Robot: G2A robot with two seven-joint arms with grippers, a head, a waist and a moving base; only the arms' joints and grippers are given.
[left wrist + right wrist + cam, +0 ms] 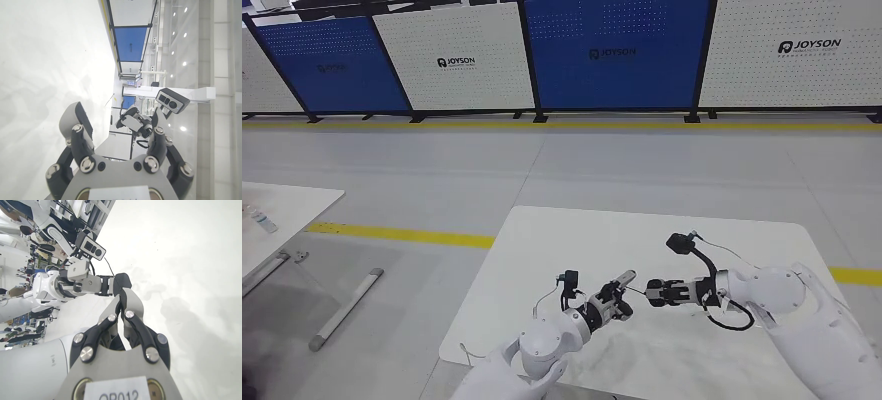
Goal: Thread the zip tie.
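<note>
The zip tie (pixel 109 266) is a thin black strip sticking out past the tips of my right gripper (pixel 121 286), which is shut on it. In the top view both arms hover over the white table (pixel 572 250), near its front. There the right gripper (pixel 654 293) and the left gripper (pixel 620 297) point at each other, tip to tip, a short gap apart. My left gripper (pixel 120 113) is open with nothing between its fingers. A thin dark strip (pixel 109 99) shows beyond them, over the table's edge. The zip tie's head is hidden.
The table's front edge (pixel 492 360) runs just under the left arm. A second white table (pixel 282 215) stands off to the left across a floor gap. Blue and white pegboard partitions (pixel 612 50) close off the back.
</note>
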